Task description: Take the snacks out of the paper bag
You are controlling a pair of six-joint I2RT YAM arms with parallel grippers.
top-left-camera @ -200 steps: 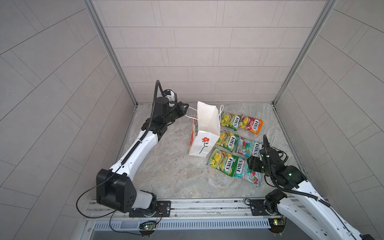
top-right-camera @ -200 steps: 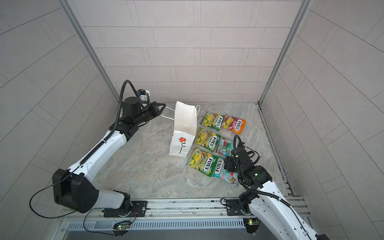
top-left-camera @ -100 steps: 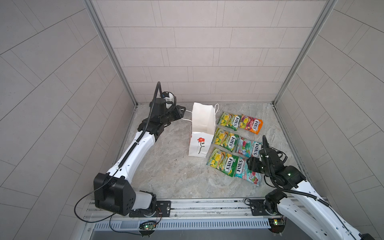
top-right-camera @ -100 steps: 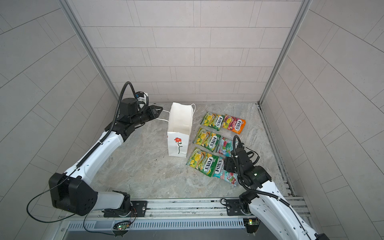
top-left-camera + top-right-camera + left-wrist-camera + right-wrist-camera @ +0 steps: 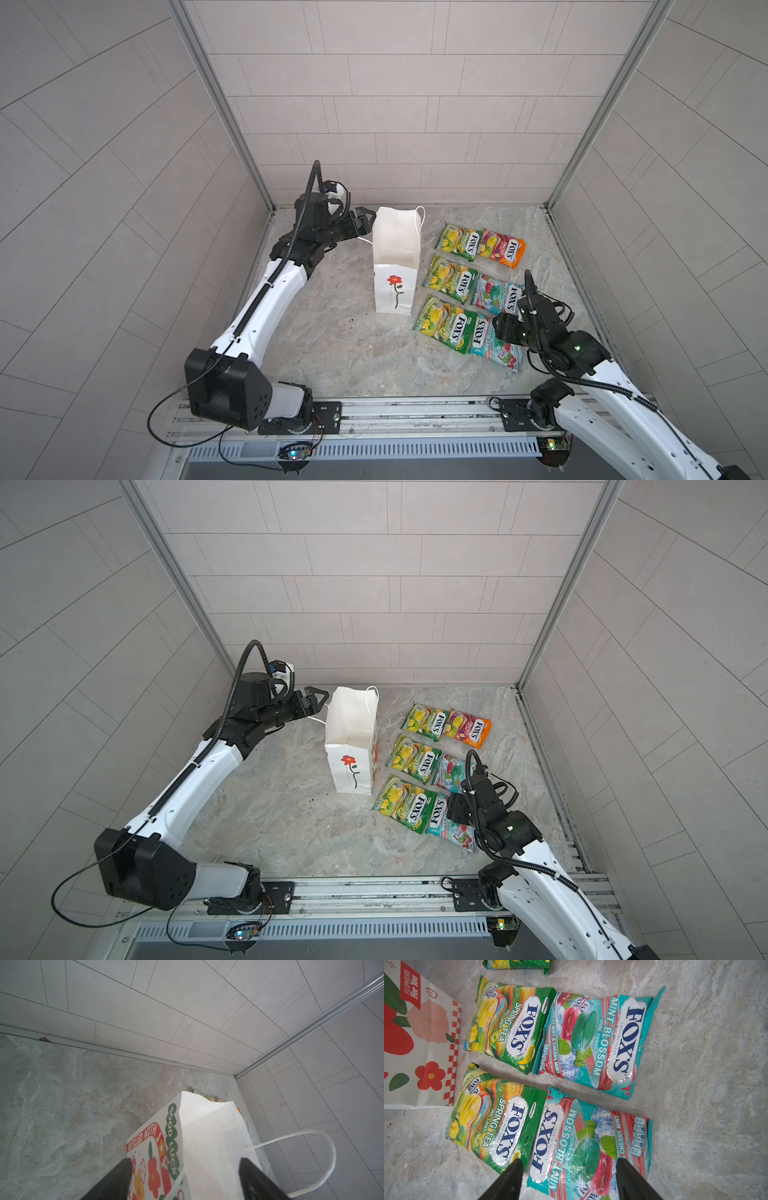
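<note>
Six snacks (image 5: 451,278) lie at the bag's (image 5: 395,249) 3 o'clock; unloading looks done. Both empty, the left gripper (image 5: 365,220) and right gripper (image 5: 569,1160) gape wide; next, retreat.

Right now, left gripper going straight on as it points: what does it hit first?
The paper bag: in the left wrist view its upper side panel sits dead ahead between the open jaws of the left gripper. Its near cord handle may touch first; depth unclear.
</note>
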